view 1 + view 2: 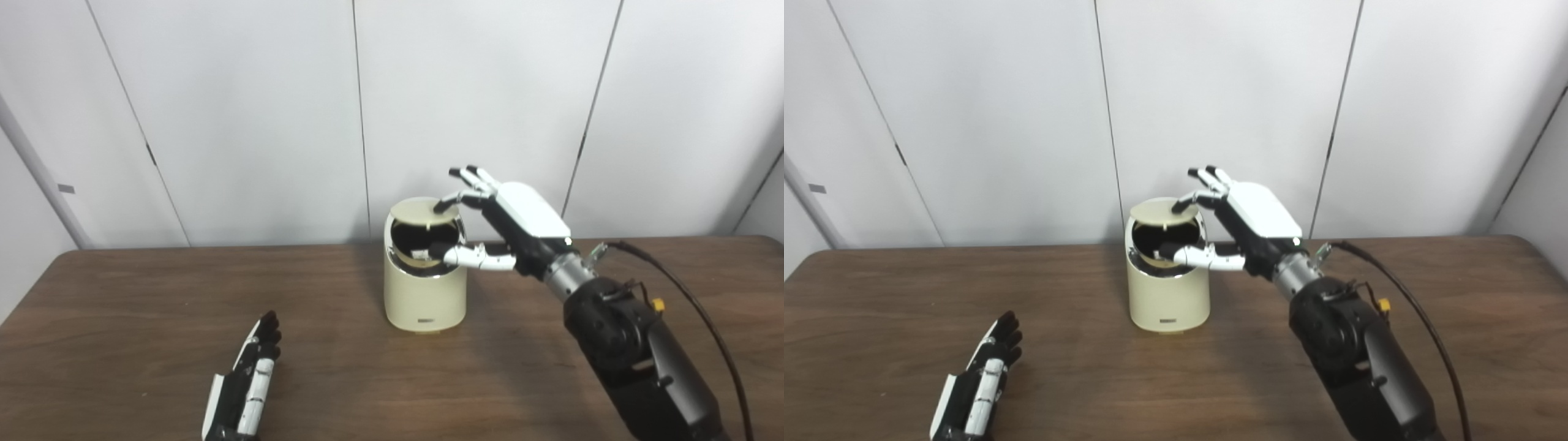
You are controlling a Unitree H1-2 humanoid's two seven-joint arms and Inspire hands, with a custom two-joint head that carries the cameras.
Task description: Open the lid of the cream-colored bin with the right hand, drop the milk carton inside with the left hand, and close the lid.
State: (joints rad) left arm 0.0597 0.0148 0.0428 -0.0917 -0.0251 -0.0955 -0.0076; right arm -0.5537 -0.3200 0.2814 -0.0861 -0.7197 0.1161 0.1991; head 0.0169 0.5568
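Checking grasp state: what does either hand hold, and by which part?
The right hand is at the bin's raised lid but holds nothing; the left hand holds nothing.

A dark wooden table [122, 294] carries the cream-colored bin [424, 294]; the left hand [245, 383] hovers above the table.

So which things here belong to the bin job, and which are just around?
Job: cream bin; its raised lid; right hand at the lid; left hand held open above the table. No milk carton on view.
Around: table; black cable.
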